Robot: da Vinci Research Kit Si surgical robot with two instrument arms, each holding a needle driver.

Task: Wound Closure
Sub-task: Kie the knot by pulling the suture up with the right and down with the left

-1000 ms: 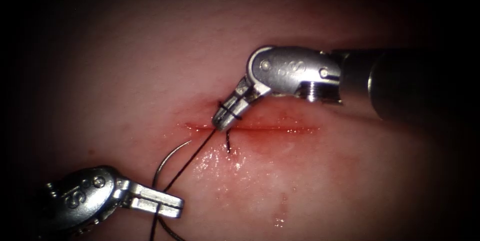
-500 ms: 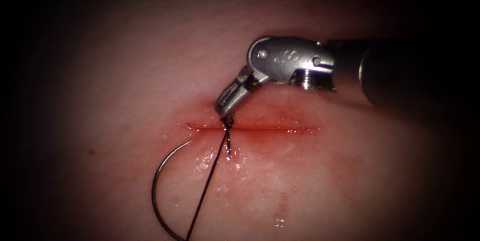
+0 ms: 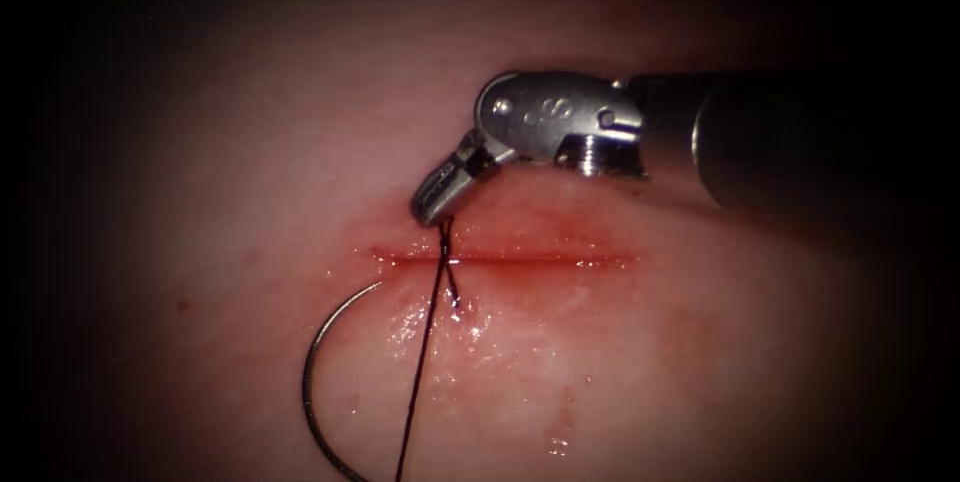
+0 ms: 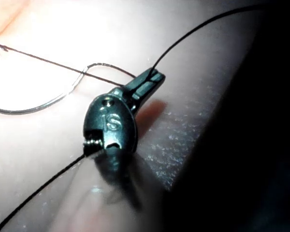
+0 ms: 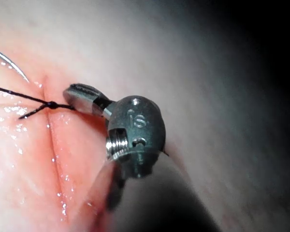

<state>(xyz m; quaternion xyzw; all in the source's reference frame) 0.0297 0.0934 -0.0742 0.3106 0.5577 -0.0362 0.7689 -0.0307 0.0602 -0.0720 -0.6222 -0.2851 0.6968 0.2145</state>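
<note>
Right tool jaws clamped thread above cut, left tool gripped thread too; knot wants even tension, needle lying free.

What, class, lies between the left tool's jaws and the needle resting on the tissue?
Nothing solid. In the left wrist view the left tool, shut on the thread, sits beside the needle, which lies free on the tissue; another thread strand crosses the needle's curve.
</note>
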